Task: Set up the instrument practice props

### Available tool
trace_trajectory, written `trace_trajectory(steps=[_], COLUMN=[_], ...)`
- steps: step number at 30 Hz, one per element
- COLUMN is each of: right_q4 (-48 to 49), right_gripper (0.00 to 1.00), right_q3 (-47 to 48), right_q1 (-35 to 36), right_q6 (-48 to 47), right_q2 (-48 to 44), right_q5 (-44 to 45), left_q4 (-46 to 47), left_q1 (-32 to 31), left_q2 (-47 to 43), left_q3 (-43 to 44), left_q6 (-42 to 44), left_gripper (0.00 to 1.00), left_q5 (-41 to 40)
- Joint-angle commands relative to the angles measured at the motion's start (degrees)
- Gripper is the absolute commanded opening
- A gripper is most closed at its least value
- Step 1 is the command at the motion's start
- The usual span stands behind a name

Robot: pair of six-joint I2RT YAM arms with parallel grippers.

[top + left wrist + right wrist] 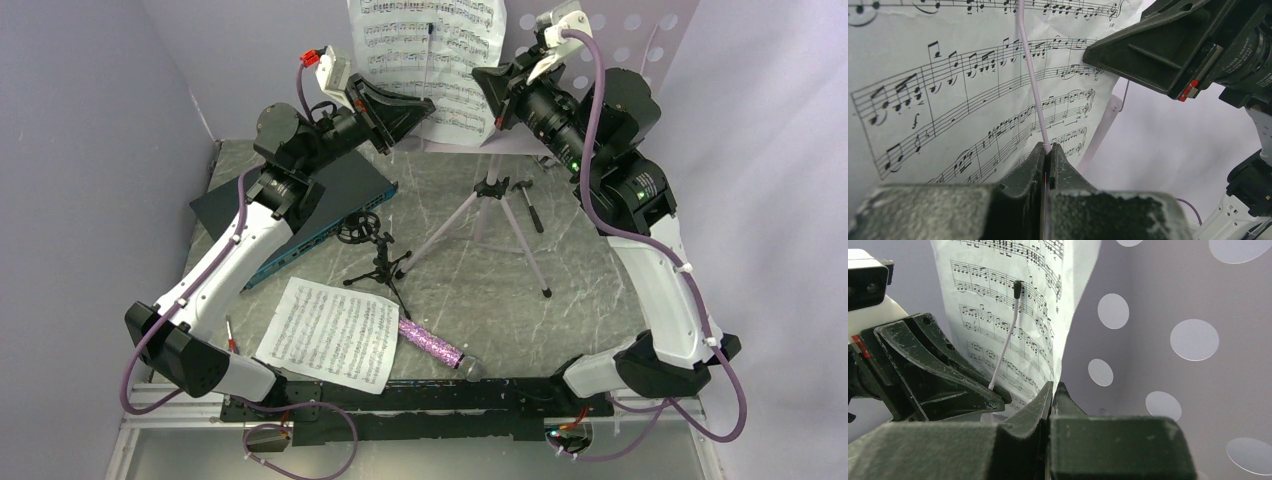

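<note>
The pale-lilac perforated music stand (640, 40) stands at the back on its silver tripod (490, 215). One sheet-music page (420, 60) rests on it. My left gripper (430, 103) is shut on the stand's thin lilac page-retainer wire (1029, 75), which lies across the page (948, 100). My right gripper (478, 75) is shut on that page's right edge (1068, 330), in front of the perforated plate (1148, 365). The second page (330, 330) lies flat at the table's front. The purple glitter microphone (432, 343) lies beside it. The black tripod mic stand (378, 255) stands mid-table.
A dark flat box with a teal edge (330, 200) lies under the left arm. A small black-handled tool (527, 205) lies by the tripod legs. A red tool (231, 335) lies by the left arm's base. Purple walls close in left and right.
</note>
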Motion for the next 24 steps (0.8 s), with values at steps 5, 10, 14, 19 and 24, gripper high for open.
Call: trace_trajectory(steps=[5, 10, 14, 19, 24], right_q4=[-0.9, 1.7, 4.3, 5.7, 7.8], right_gripper=[0.00, 0.08, 0.29, 0.44, 0.50], right_q3=[2.7, -0.2, -3.2, -5.3, -9.1], right_q1=[-0.1, -0.1, -0.1, 0.0, 0.0], right_q6=[-1.7, -1.0, -0.4, 0.6, 2.0], right_q2=[0.7, -1.3, -3.6, -6.0, -9.5], right_q5=[0.6, 1.6, 1.8, 1.7, 1.7], left_q4=[2.2, 2.8, 1.8, -0.1, -2.7], left_q1=[0.0, 0.0, 0.0, 0.0, 0.0], left_q2=[-1.5, -3.0, -4.3, -6.0, -10.1], left_q3=[1.1, -0.6, -1.1, -2.4, -6.0], left_q6=[0.8, 1.0, 1.7, 2.0, 2.9], left_gripper=[0.14, 0.41, 0.57, 0.68, 0.77], left_q5=[0.6, -1.0, -1.2, -0.6, -1.4])
